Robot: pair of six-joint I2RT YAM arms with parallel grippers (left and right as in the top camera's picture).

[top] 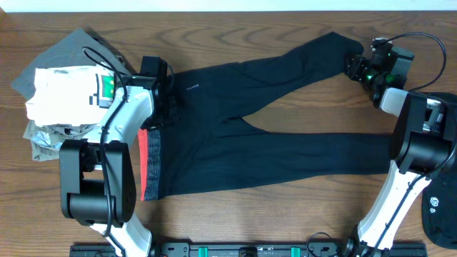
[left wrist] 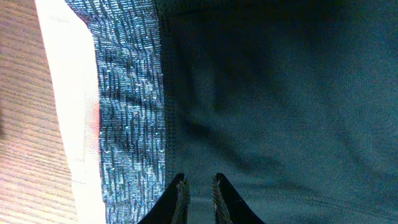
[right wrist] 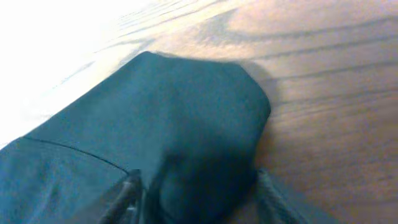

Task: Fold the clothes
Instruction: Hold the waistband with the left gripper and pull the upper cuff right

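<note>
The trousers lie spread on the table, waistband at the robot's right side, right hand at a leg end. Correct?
No: the overhead view shows the waistband at the robot's left side. The trousers lie spread on the table, right hand at a leg end.

Across the table [top: 271, 214]: trousers [top: 285, 150], waistband [top: 152, 168] at the left end, both legs running right. Far left, beside the waistband: pile of clothes [top: 64, 93]. Left gripper [left wrist: 198, 179] on the trousers just inside the waistband. Right gripper [right wrist: 199, 183] astride the far leg's cuff [top: 343, 44]. Near right edge: another garment [top: 439, 214].
</note>
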